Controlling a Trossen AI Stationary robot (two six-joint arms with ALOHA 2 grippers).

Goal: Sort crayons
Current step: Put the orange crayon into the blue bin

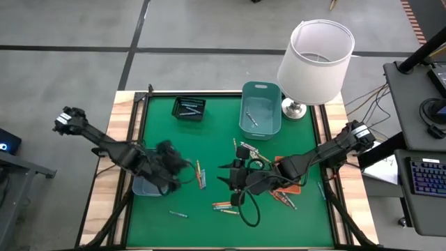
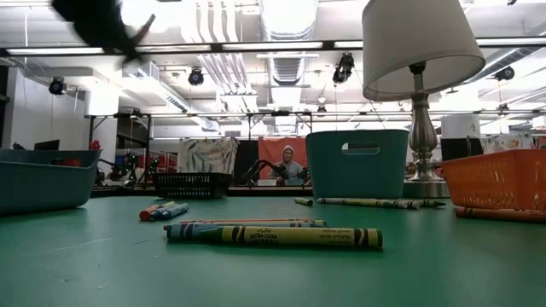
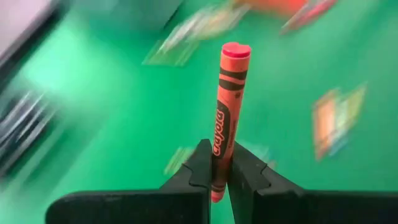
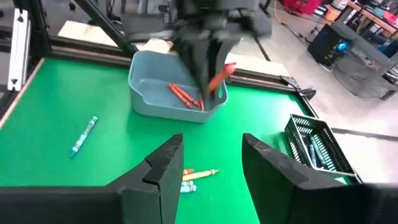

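Note:
My left gripper (image 1: 169,166) is shut on a red crayon (image 3: 227,106) and moves above the mat beside the blue-grey tray (image 4: 144,93) at the table's left, which holds red crayons (image 4: 182,94). My right gripper (image 4: 211,165) stands open above the table's middle with nothing between its fingers. Loose crayons lie on the green mat: a few (image 1: 201,174) between the grippers, some (image 1: 223,206) toward the near edge, and a blue one (image 4: 84,135). In the low view, several crayons (image 2: 273,234) lie flat in front. My left gripper pinches the red crayon near one end (image 3: 217,163) between its two fingertips. The crayon reaches out beyond the fingers, roughly along their line. The fingers slant down from above. The crayon (image 4: 221,76) is lifted clear, tilted over the mat.
A black basket (image 1: 189,108) with blue crayons and a teal bin (image 1: 261,108) stand at the far side. A lamp (image 1: 313,59) stands at the far right corner. An orange tray (image 2: 503,181) lies under my right arm. Wooden rails border the mat.

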